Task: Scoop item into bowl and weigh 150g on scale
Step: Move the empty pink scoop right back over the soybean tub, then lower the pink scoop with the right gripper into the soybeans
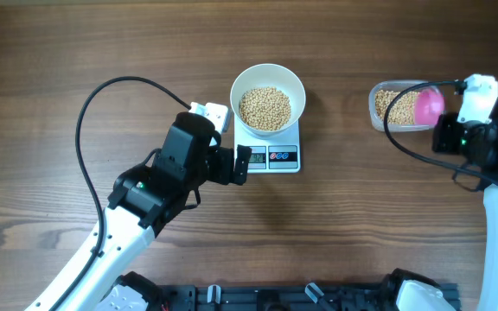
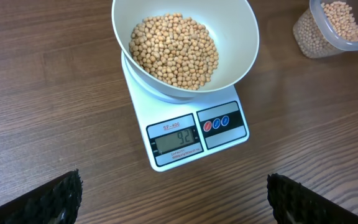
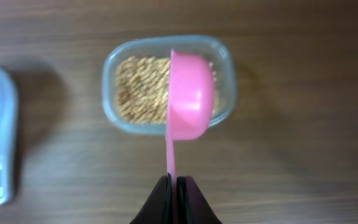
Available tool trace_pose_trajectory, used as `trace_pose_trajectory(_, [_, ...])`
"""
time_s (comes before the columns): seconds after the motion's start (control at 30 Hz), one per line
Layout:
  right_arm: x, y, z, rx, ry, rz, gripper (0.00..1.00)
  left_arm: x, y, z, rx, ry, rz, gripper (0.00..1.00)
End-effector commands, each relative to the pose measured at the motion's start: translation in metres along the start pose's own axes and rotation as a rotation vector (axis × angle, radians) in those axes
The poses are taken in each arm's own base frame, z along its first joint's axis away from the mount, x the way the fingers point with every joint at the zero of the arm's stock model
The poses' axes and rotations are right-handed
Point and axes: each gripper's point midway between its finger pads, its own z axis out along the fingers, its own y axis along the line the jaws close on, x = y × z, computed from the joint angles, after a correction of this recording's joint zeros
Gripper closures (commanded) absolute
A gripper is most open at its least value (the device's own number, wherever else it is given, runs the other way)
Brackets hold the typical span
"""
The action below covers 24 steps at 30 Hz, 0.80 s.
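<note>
Right wrist: beans (image 3: 135, 87) beyond gripper's (image 3: 174, 185) scoop (image 3: 191, 90)

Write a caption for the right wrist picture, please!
Right end effector, shut on the handle of a pink scoop, holds it over a clear tub of beans.

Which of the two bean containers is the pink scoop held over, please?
The clear plastic tub, under the scoop in the right tool; the white bowl stands apart on the scale.
</note>
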Motion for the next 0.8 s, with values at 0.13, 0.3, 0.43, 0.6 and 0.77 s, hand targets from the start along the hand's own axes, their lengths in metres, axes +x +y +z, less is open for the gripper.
trace_pose_trajectory(0.13, [-0.013,-0.013,0.03,0.046,0.004,-0.055,0.96,-0.004,-0.004,0.0,0.013,-0.002,0.005,0.0])
trace_pose_trajectory(0.3, [-0.015,-0.015,0.039,0.046,0.007,-0.08,0.96,-0.004,-0.004,0.0,0.013,-0.002,0.005,0.0])
trace_pose_trajectory(0.43, [-0.014,-0.008,0.039,0.007,0.007,-0.087,0.96,-0.004,-0.004,0.0,0.013,-0.002,0.005,0.0])
trace_pose_trajectory(0.6, [-0.013,0.001,0.04,-0.012,0.013,-0.192,0.96,-0.004,-0.004,0.0,0.013,-0.002,0.005,0.0])
trace_pose_trajectory(0.77, [-0.009,0.006,0.045,0.043,0.055,-0.255,0.96,-0.004,-0.004,0.0,0.013,-0.002,0.005,0.0])
